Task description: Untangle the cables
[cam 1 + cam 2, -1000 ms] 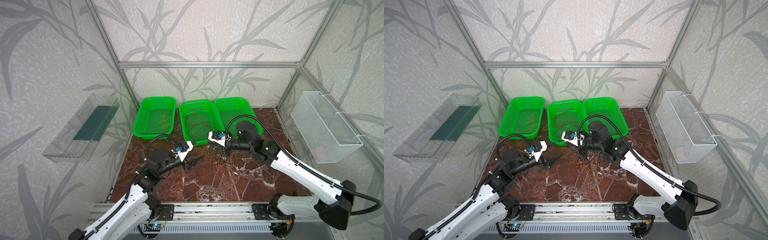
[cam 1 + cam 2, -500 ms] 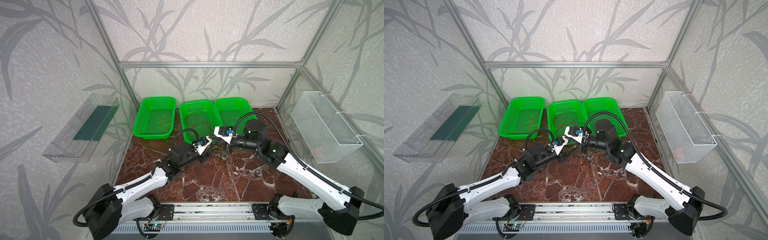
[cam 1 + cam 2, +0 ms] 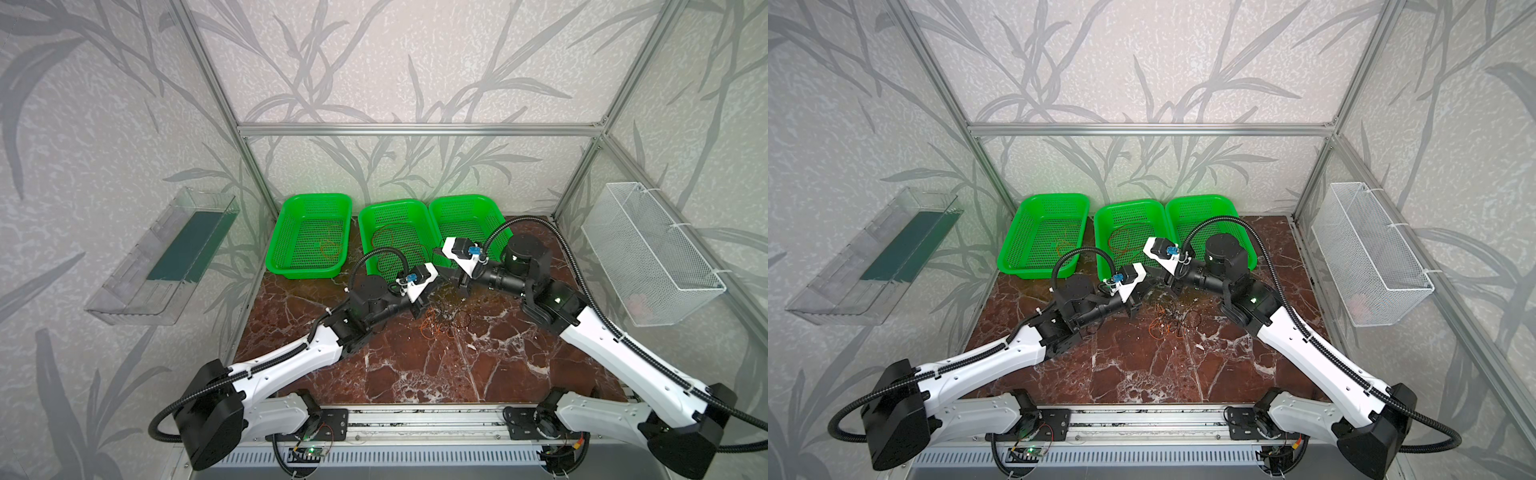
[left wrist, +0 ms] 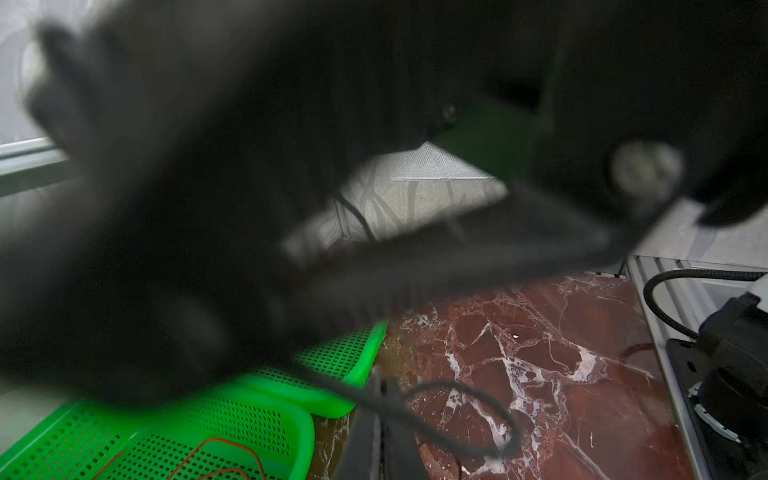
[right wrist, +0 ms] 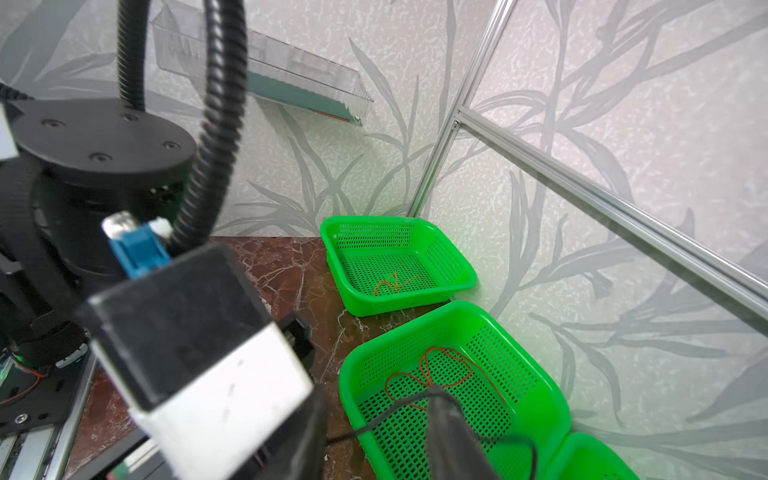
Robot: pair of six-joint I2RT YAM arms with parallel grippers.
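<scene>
Orange-black looped cables [image 3: 442, 323] on veined marble [image 3: 415, 374]

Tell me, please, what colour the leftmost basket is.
The basket is bright green, shown best in a top view.

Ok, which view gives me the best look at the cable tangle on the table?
Both top views: the tangle lies unobstructed on the marble table, orange and black loops distinguishable. The left wrist view catches only one blurred black cable. The right wrist view misses it, showing just orange wires in green baskets and a dark cable at the gripper.
</scene>
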